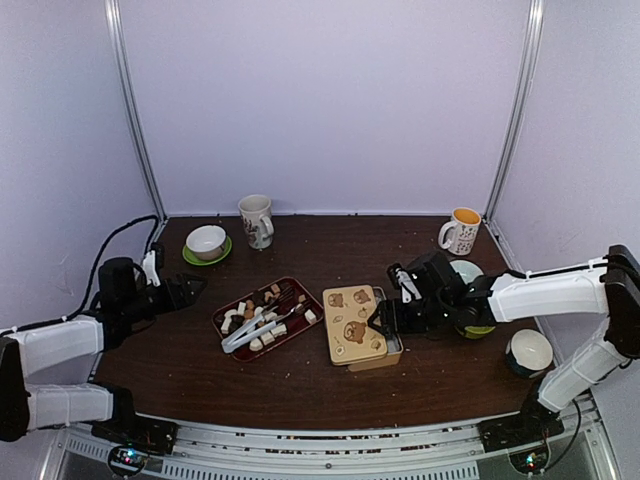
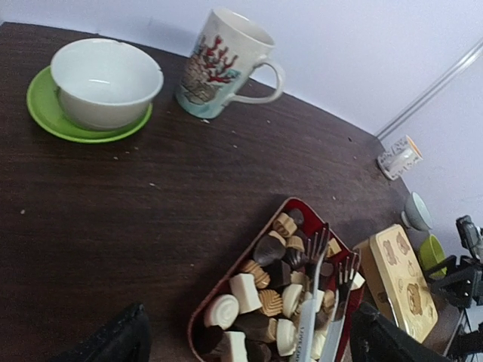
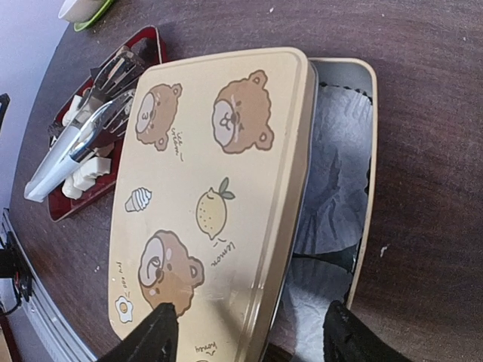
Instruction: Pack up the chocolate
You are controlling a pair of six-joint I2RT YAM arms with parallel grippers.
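The chocolate [image 2: 246,291], white, cream and brown pieces, fills a red tray [image 2: 226,278] left of centre on the table [image 1: 232,322]. Silver tongs [image 2: 305,323] lie on top of the pieces. My left gripper [image 2: 249,351] hangs open just left of the tray, empty. To the right lies a gold tin [image 3: 370,151] lined with white paper. Its bear-printed lid [image 3: 204,196] sits shifted to the left, leaving the tin's right side uncovered. My right gripper [image 3: 253,339] is open and straddles the lid's long right edge, one finger over the lid, the other over the paper.
A white bowl on a green saucer [image 1: 206,243] and a patterned mug [image 1: 257,220] stand at the back left. An orange-rimmed mug [image 1: 461,231] stands at the back right. A white bowl [image 1: 530,350] sits at the right edge, and other bowls [image 1: 470,270] lie behind the right arm.
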